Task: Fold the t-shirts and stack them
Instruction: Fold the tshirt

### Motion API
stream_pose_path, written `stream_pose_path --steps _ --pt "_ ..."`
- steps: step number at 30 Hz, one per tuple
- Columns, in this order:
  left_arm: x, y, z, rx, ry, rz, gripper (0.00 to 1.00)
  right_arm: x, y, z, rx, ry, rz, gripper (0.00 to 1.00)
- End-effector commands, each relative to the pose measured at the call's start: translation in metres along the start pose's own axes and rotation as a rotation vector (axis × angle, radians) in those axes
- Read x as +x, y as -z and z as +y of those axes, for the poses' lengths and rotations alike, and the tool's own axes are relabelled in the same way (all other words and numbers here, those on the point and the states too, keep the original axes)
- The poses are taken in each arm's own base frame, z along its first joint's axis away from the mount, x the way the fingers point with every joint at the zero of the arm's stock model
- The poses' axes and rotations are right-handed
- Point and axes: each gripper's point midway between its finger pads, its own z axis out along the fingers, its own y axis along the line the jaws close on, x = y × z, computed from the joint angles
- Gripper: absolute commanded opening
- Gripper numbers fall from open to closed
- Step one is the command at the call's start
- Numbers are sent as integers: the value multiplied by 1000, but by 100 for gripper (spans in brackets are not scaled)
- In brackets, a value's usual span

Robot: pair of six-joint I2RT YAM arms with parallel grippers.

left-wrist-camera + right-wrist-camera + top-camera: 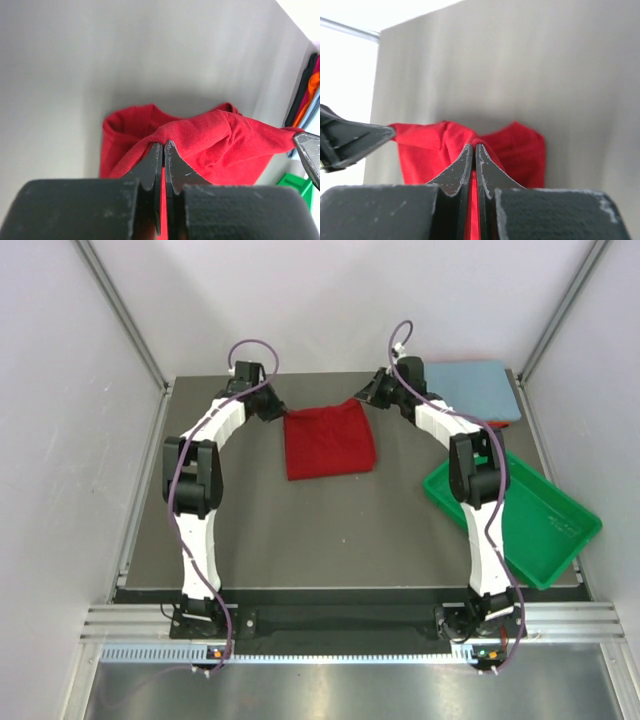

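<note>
While the red shirt lies mid-width near the tabletop's far edge, its far corners are clamped: left gripper and right gripper each pinched tight on cloth. Corners are best carried level, together. Open room is seen nearward; blue shirt at far right corner, green tray at right edge.

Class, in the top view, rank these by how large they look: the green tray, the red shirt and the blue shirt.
1. green tray: clearly the largest.
2-3. red shirt and blue shirt: too close to rank. The red one shows slightly more area, but the right arm hides part of the blue one.
</note>
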Motion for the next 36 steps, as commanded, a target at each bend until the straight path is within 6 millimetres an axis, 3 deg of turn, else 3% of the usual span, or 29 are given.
stream_pose_path --steps 1,8,10,11,13,14,15,16,17,18,19,20,22,23,25,26,27,30,32,36 --pt "-40 -7 -10 59 1 -115 0 -50 -8 37 -158 52 -148 0" --pt "-51 -31 10 53 23 -138 0 -45 -35 19 -168 34 -148 0" --pt "-50 -43 12 75 16 -120 0 -45 -42 11 -157 21 -153 9" --pt "-51 -46 15 70 15 -115 8 -39 -48 -1 -133 4 -133 15" --pt "-57 -47 26 14 7 -123 16 -45 -46 -6 -135 2 -125 28" --pt "-61 -44 30 -10 0 -132 26 -48 -42 -6 -135 13 -124 33" --pt "-71 -37 35 -50 -8 -171 29 -52 -38 -5 -131 27 -127 42" --pt "-76 -31 37 -72 -34 -190 31 -51 -34 -12 -112 33 -118 46" --pt "-76 -26 42 -106 -43 -189 35 -62 -22 -7 -110 51 -128 48" --pt "-82 -16 36 -108 -60 -210 36 -64 -15 -9 -103 78 -126 52" --pt "-80 -12 38 -117 -83 -202 37 -56 -11 -16 -87 78 -105 54" --pt "-78 -8 36 -107 -91 -193 36 -66 2 -9 -92 114 -120 56" --pt "-70 6 18 -35 -112 -164 37 -53 10 -16 -71 128 -74 59" --pt "-53 3 26 -30 -105 -119 36 -51 15 -11 -71 163 -61 60" --pt "-42 10 9 48 -109 -96 36 -29 18 -17 -63 160 13 63" --pt "-20 8 10 88 -105 -30 36 -22 19 -17 -66 179 37 64" --pt "-14 8 3 129 -110 -16 36 -16 19 -19 -66 179 58 64" --pt "11 -6 0 218 -90 84 36 12 19 -23 -82 187 137 65" --pt "17 -14 -4 267 -90 126 36 26 17 -28 -76 195 172 66" --pt "11 -41 7 237 -111 111 35 45 14 -40 -71 185 222 67"
